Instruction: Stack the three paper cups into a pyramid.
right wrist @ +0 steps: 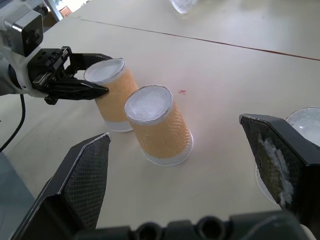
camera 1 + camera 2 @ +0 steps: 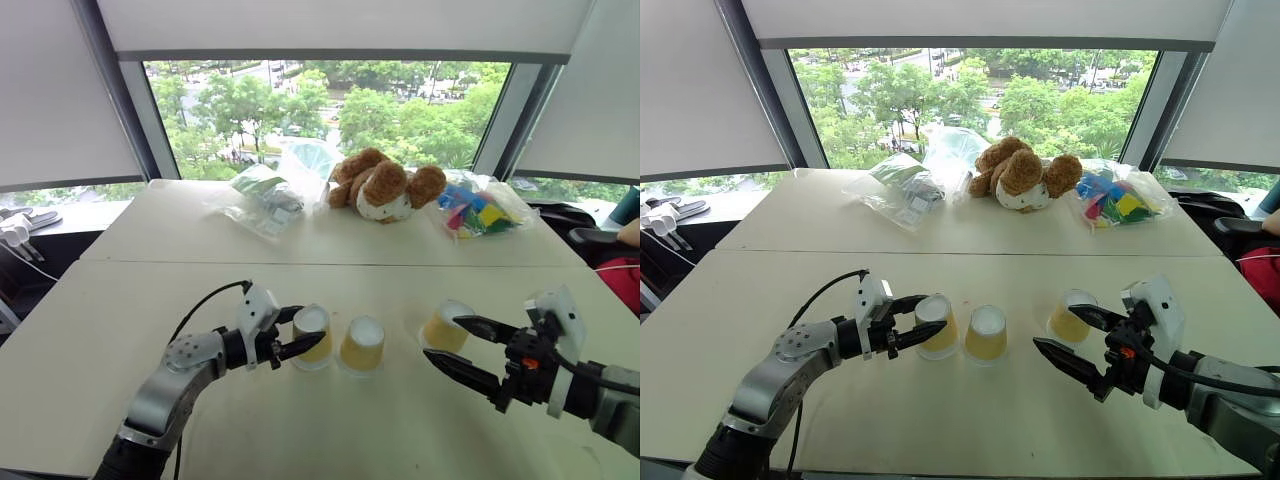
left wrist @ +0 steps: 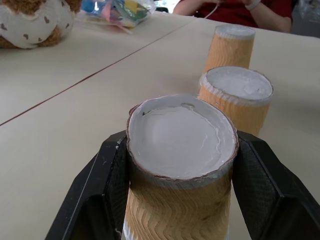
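We note the left arm [image 2: 170,385] is silver-grey metal with a perforated round joint cap, a black cable looping above it, and a white wrist block. The right arm [image 2: 1230,395] is grey, with a white housing, black wires and a small red-orange mark. Black fingers [image 1: 82,175] carry cross-hatched pads.

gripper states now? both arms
Left gripper: shut on the leftmost paper cup.
Right gripper: open, holding nothing, beside the rightmost paper cup.

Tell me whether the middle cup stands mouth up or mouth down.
Mouth down. The middle cup shows its closed white base on top, and its wider rim rests on the table.
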